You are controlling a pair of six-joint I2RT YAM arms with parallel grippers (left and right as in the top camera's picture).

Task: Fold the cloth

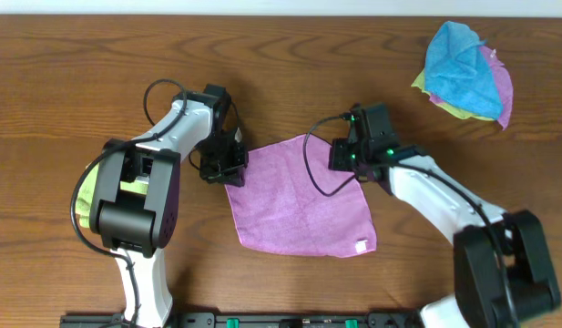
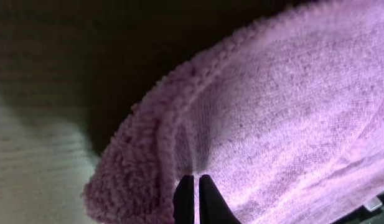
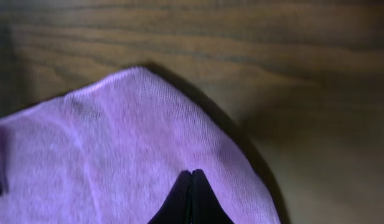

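Left hand (image 1: 228,166) clamps shut on the cloth (image 1: 299,205) edge; right hand is shut above the cloth, holding nothing. Surface (image 1: 290,73) extends beyond both hands. Overhead, the wrists hide both gripper tips.

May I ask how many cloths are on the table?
5: a magenta-purple microfibre cloth flat at centre; a bright blue cloth, a lime-green one and a purple one piled far right; another lime-green cloth under the left arm. The pile may hide more.

Overhead: cloth (image 1: 299,196) corners hidden under left claw (image 1: 229,171) and right claw (image 1: 341,155); both wrist views crop it at frame edges. White tag (image 1: 361,244) too small to read. Behind left arm (image 1: 135,196), green cloth (image 1: 81,200) mostly covered.
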